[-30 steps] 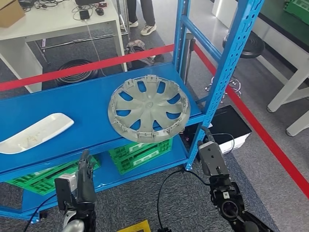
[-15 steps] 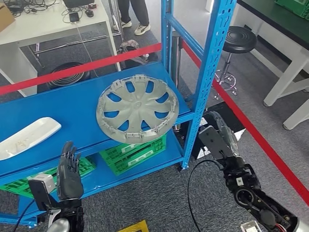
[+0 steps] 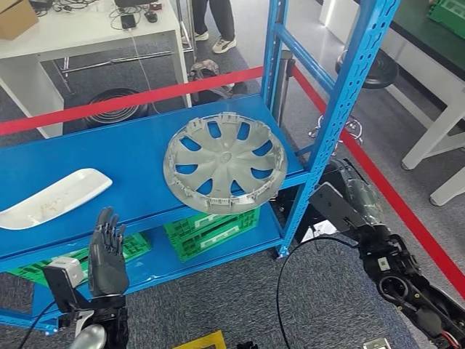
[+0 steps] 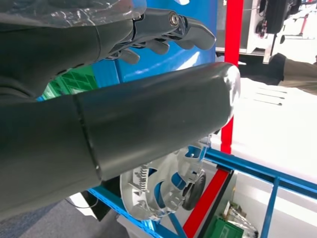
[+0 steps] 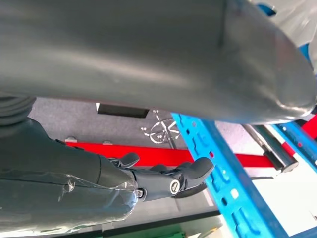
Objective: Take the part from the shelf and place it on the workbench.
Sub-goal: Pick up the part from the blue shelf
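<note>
A grey wheel cover (image 3: 224,161) lies flat on the blue shelf (image 3: 126,156), near its right end and overhanging the front edge a little. It also appears past my thumb as the wheel cover (image 4: 164,191). My left hand (image 3: 107,254) is raised below and in front of the shelf's front edge, left of the cover, fingers spread and holding nothing. Its dark fingers (image 4: 168,27) reach out straight. My right hand (image 3: 354,196) hovers outside the blue upright (image 3: 334,120), right of the cover, with nothing in it. Its fingers (image 5: 168,181) lie extended near the upright (image 5: 228,193).
A long white panel (image 3: 54,198) lies at the shelf's left end. Green crates (image 3: 213,229) sit on the lower level. Red barrier tape (image 3: 137,98) runs behind the rack. Beyond it are a white table (image 3: 82,36), a person's feet (image 3: 222,43) and a black stool (image 3: 378,69).
The camera swung, so the whole picture shifted. My right hand has risen and come up beside the blue upright. My left hand has lifted slightly, fingers spread.
</note>
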`<move>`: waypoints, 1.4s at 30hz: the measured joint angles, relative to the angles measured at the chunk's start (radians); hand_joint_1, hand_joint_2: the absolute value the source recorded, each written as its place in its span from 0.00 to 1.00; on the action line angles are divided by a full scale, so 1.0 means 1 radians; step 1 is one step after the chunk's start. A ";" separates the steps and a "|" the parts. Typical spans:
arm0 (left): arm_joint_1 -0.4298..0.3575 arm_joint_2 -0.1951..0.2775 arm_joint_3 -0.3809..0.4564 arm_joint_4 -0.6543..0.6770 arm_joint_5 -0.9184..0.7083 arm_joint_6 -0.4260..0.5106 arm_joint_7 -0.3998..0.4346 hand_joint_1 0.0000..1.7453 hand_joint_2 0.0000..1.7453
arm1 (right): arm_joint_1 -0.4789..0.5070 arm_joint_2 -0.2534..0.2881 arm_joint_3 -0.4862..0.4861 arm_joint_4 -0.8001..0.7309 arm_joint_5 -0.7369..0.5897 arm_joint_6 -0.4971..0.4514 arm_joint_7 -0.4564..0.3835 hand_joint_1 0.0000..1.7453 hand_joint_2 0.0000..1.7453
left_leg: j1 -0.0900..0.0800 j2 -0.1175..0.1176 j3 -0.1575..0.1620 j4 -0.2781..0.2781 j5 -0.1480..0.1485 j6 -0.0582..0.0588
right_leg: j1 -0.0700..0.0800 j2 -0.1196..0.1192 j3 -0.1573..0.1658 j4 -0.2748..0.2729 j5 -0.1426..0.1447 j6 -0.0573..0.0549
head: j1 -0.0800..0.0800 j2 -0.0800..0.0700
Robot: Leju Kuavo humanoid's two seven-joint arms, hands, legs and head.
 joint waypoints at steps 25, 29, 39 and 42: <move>-0.017 -0.007 0.001 -0.012 0.007 -0.038 0.008 0.00 0.00 | -0.066 -0.061 -0.049 0.055 -0.149 0.192 -0.118 0.00 0.00 | -0.003 0.001 0.013 -0.012 -0.001 0.002 | 0.000 0.000 0.040 -0.115 0.031 -0.007 | -0.016 0.000; -0.018 -0.010 0.001 -0.011 0.008 -0.043 0.008 0.00 0.00 | -0.074 -0.064 -0.052 0.087 -0.164 0.213 -0.147 0.00 0.00 | -0.006 0.001 0.010 -0.010 0.000 0.005 | 0.002 0.000 -0.051 0.078 -0.031 -0.001 | -0.001 0.000; -0.026 -0.016 0.001 -0.009 0.014 -0.051 0.006 0.00 0.00 | -0.119 -0.065 -0.056 0.141 -0.174 0.228 -0.175 0.00 0.00 | -0.011 -0.001 -0.016 0.056 -0.043 -0.031 | 0.002 -0.002 0.089 -0.226 0.100 -0.042 | -0.009 0.000; -0.030 -0.017 0.001 -0.005 0.015 -0.057 0.005 0.00 0.00 | -0.136 -0.065 -0.056 0.163 -0.180 0.225 -0.183 0.00 0.00 | -0.006 0.000 -0.111 0.252 -0.134 -0.046 | 0.000 -0.003 0.089 -0.227 0.100 -0.047 | -0.024 0.000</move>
